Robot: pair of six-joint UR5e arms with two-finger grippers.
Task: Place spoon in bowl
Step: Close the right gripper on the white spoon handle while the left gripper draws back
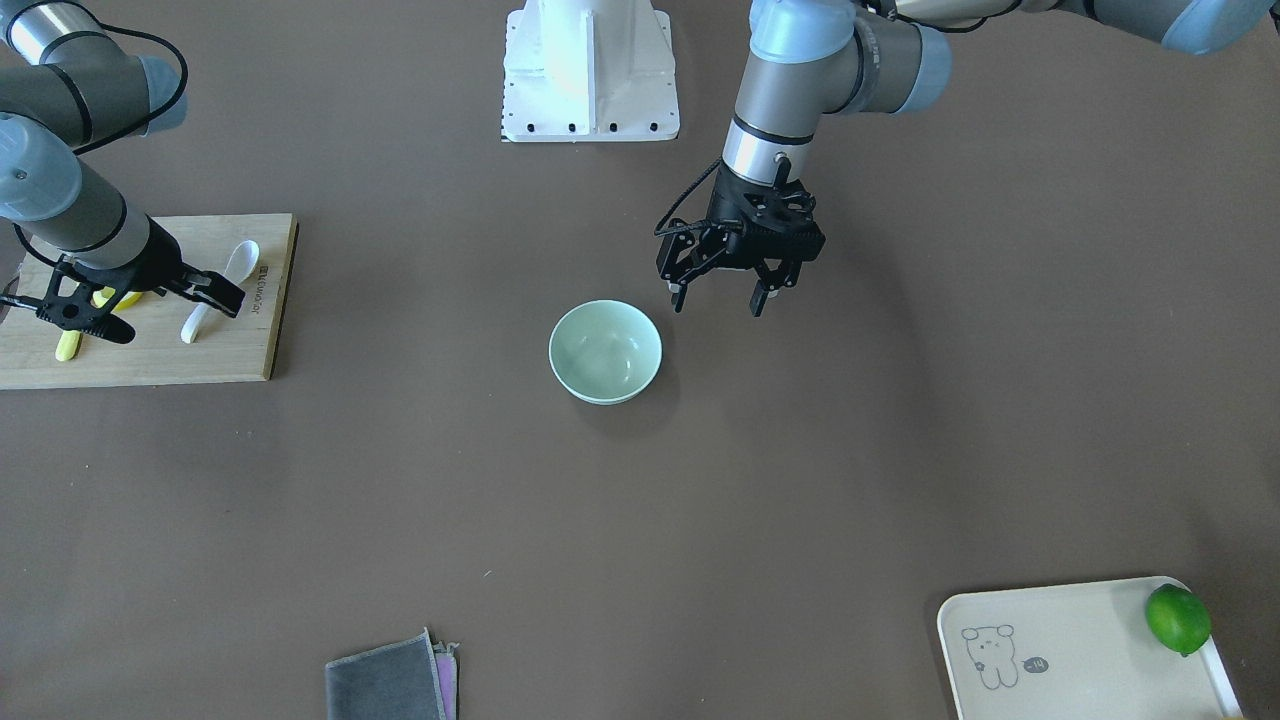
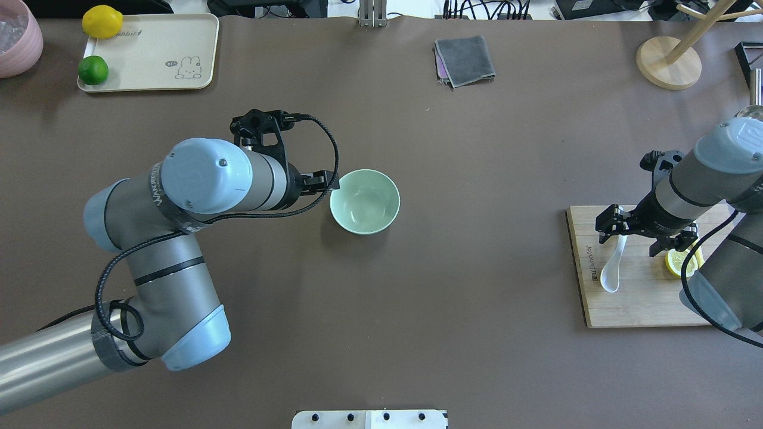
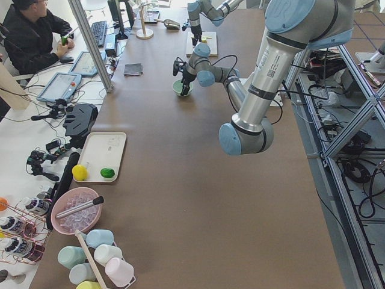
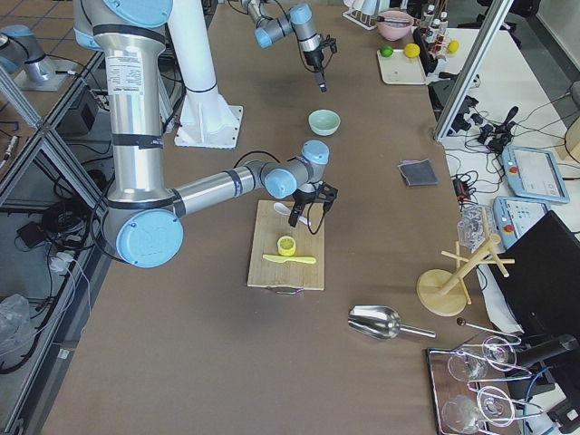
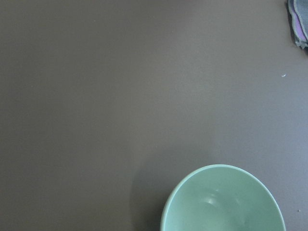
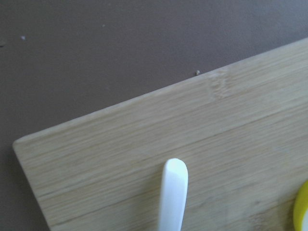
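Observation:
The white spoon (image 1: pixel 213 292) lies on a wooden cutting board (image 1: pixel 200 360) at the table's end on my right side. My right gripper (image 1: pixel 168 312) is open and hovers over the spoon's handle, one finger on each side. In the overhead view the spoon (image 2: pixel 612 269) has its scoop toward me. The right wrist view shows only the handle tip (image 6: pixel 173 192) on the board. The mint-green bowl (image 1: pixel 605 351) stands empty mid-table and also shows in the overhead view (image 2: pixel 365 201). My left gripper (image 1: pixel 720 298) is open and empty, just beside the bowl on its left.
A lemon slice (image 2: pixel 679 262) and a yellow knife (image 1: pixel 68 345) lie on the board. A cream tray (image 2: pixel 149 53) with a lime (image 2: pixel 93 70) and a lemon (image 2: pixel 101 21) sits far left. A grey cloth (image 2: pixel 465 59) and a wooden stand (image 2: pixel 667 62) lie at the far edge.

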